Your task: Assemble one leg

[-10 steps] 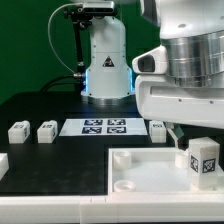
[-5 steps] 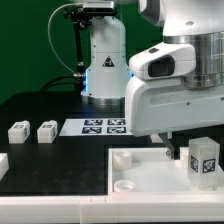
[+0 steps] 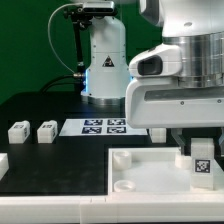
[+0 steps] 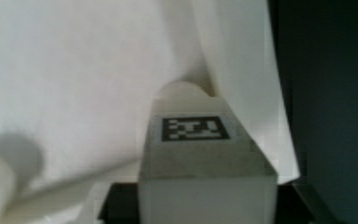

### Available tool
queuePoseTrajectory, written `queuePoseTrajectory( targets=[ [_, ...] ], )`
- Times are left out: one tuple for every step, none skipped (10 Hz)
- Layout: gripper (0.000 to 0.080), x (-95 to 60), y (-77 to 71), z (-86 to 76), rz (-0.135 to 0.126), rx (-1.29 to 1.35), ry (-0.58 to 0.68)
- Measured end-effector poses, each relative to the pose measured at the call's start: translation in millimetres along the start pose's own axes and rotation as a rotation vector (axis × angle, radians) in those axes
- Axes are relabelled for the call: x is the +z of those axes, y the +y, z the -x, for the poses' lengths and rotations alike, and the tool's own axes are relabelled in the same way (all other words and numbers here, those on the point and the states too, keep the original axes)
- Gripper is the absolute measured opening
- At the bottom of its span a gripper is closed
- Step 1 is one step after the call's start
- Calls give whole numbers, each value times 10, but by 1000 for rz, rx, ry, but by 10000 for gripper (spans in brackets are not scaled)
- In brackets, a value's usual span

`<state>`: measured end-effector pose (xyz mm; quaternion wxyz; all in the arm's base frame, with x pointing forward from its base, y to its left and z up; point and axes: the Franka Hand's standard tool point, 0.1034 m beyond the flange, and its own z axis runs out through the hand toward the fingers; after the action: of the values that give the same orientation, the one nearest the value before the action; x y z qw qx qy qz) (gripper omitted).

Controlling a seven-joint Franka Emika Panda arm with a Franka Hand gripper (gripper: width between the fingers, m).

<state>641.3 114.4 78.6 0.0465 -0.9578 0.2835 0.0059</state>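
The leg, a small white post with a black-and-white tag facing the camera, stands upright over the tray's corner at the exterior view's right. My gripper comes down on it from above, with dark fingers on both sides, and is shut on it. In the wrist view the leg fills the space between the two dark fingers, tag face showing, with the white tray behind it. The large white square tray lies at the front with a round socket at its near-left corner. The leg's lower end is hidden.
Two more small white legs lie on the black table at the exterior view's left. The marker board lies behind the tray. A white part shows at the left edge. The arm's base stands at the back.
My hand has turned about its vertical axis above the tray's right corner and sits at about the same height. The leg stays in about the same spot, now gripped.
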Motion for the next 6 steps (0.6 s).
queuePoseTrajectory(
  targets=[
    [292, 2, -6, 8, 15, 255, 14],
    [292, -2, 3, -13, 13, 473, 4],
    [292, 5, 36, -35, -8, 677, -27],
    [292, 8, 36, -28, -8, 775, -32],
    [294, 13, 34, -22, -7, 781, -32],
    [294, 13, 34, -22, -7, 756, -32]
  ],
)
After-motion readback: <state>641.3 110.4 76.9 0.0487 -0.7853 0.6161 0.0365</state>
